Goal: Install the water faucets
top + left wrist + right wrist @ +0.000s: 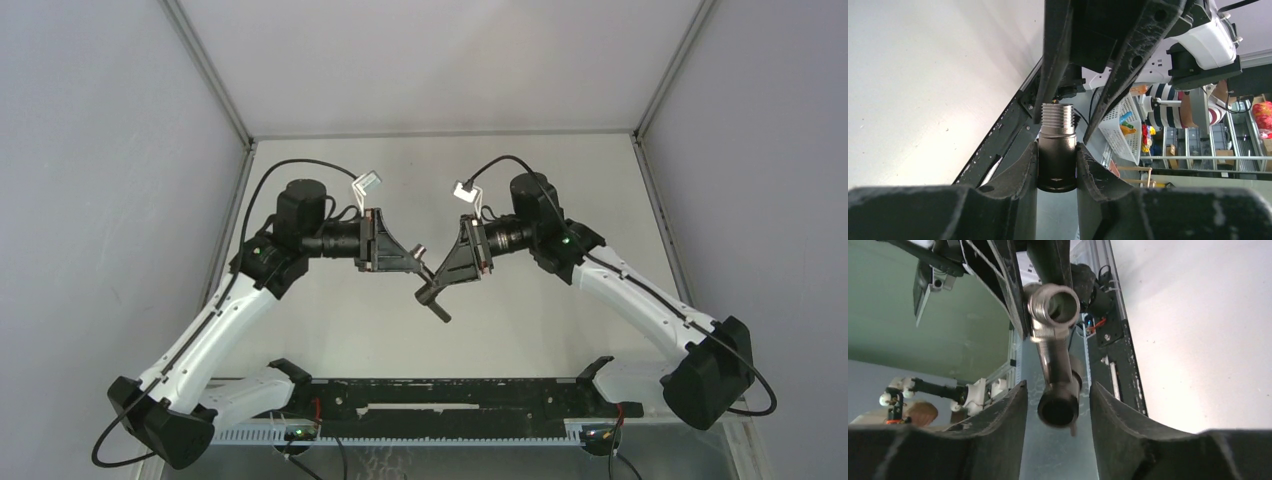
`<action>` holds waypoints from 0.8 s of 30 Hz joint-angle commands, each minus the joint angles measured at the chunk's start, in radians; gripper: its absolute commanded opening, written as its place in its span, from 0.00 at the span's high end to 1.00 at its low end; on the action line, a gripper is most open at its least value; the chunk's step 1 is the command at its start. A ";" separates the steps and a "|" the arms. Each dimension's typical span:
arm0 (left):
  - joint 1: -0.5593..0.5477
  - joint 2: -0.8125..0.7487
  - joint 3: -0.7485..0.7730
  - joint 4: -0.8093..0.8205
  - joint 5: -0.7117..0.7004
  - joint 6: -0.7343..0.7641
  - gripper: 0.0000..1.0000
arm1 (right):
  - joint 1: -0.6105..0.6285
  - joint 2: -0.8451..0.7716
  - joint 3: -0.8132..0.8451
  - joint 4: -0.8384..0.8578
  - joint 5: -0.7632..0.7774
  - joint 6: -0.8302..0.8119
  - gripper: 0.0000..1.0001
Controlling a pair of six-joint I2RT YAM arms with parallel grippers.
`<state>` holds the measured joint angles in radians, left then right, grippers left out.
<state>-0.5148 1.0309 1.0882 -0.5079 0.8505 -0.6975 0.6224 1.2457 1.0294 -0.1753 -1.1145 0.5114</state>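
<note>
Left pincer (pixel 1057 150): clenched on the tap (pixel 1057 167), one finger pressed flat against each side of its dark body.
Tap: held in the air between the two pincers. Its silvery threaded end (pixel 1057 119) sticks out just beyond the left fingertips and faces the right pincer (pixel 1059 386).
Right pincer: released. Its fingers stand either side of the tap's dark tube (pixel 1058 402), and a thin gap shows on each side.
Step in hand: by my reading, the right pincer is lining up to take the tube so the tap can be passed across or turned.
Doing it well: centre the tube between the right fingers before closing so both touch together. Close gently, since a round tube will roll under a lopsided squeeze. The left grip should be firm until the right one has bitten.
Edges: the fingertips of the two pincers nearly interlock around the tap's body, so there is little room for sideways correction.
Open room: the table (pixel 520 340) lies well below both pincers. The black rail (pixel 450 395) sits behind them at the near edge, and the side walls (pixel 100 200) are well apart.
</note>
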 commanded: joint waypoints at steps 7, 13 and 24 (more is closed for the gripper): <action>-0.014 -0.016 0.072 0.097 0.012 0.004 1.00 | -0.007 -0.141 0.091 -0.234 0.472 -0.145 0.10; -0.014 -0.006 0.086 0.069 -0.082 -0.042 1.00 | 0.069 -0.262 0.036 -0.206 0.757 -0.261 0.00; -0.011 0.029 0.174 -0.123 -0.338 -0.245 1.00 | 0.560 -0.370 -0.172 0.040 1.362 -0.745 0.00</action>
<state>-0.5278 1.0653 1.1500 -0.6010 0.5957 -0.8478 1.0801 0.8818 0.8940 -0.2760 -0.0223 -0.0181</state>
